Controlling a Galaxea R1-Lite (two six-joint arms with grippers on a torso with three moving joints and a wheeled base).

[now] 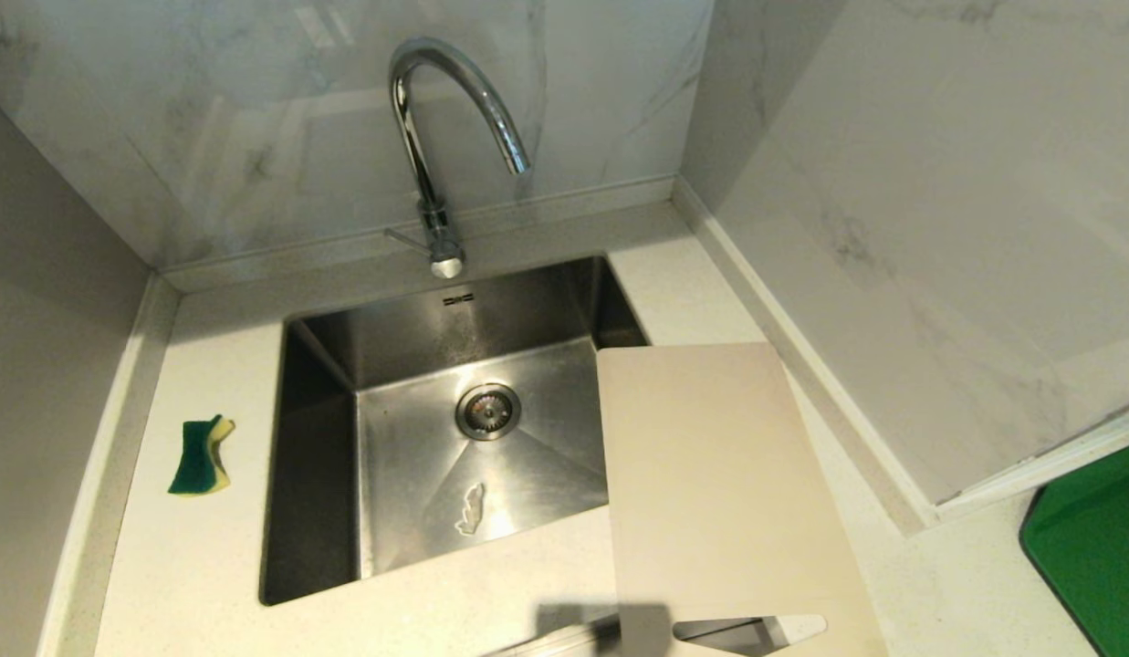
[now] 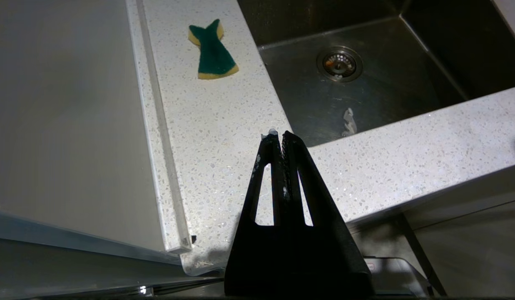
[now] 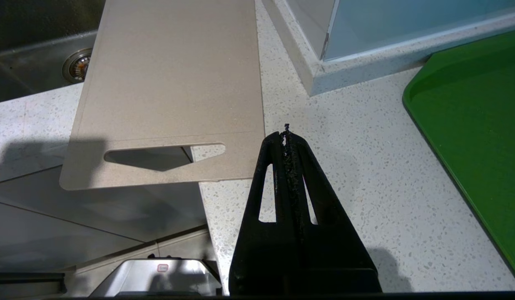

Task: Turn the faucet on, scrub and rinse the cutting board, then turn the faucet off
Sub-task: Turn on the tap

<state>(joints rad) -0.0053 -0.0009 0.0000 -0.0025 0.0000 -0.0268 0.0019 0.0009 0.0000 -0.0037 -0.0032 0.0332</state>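
Note:
The chrome gooseneck faucet point(image 1: 441, 137) stands behind the steel sink point(image 1: 327, 365), its spout dry and its side lever point(image 1: 402, 239) pointing left. The beige cutting board point(image 1: 710, 484) lies flat on the counter right of the sink, overhanging the basin's right side and the counter's front edge, slot handle toward me point(image 3: 157, 156). My left gripper point(image 2: 280, 135) hangs shut and empty over the counter's front left part. My right gripper point(image 3: 285, 135) is shut and empty just right of the board's handle end. Neither arm shows in the head view.
A green-and-yellow sponge point(image 1: 201, 454) lies on the counter left of the sink point(image 2: 212, 52). A bright green board point(image 1: 1098, 538) sits at the far right point(image 3: 473, 108). Marble walls close in the back and right. A small white scrap point(image 1: 471, 509) lies in the basin near the drain point(image 1: 487, 411).

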